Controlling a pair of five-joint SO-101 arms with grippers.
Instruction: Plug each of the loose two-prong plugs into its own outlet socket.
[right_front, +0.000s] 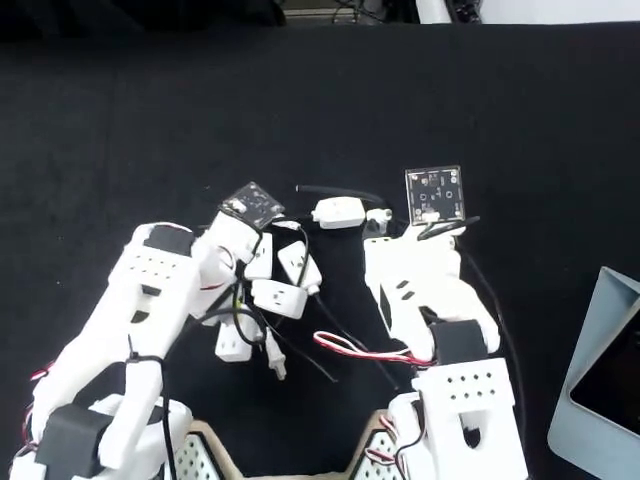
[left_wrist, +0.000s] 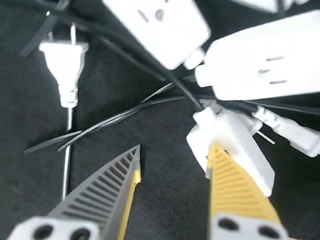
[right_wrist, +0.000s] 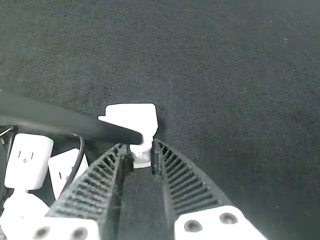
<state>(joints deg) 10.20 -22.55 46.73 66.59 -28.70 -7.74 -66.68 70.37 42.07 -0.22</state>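
Observation:
My right gripper is shut on a small white plug whose front end meets a white outlet block; its prongs are hidden. From above, that gripper sits just right of the block. My left gripper is open over a tangle of black cords. One finger is at a white outlet block. A loose two-prong plug lies off to the side, also seen from above. Several white outlet blocks cluster under the left arm.
Two outlet faces lie just beyond the left gripper. A thick black cord crosses in front of the right fingers. A grey box stands at the table's right edge. The far half of the black cloth is bare.

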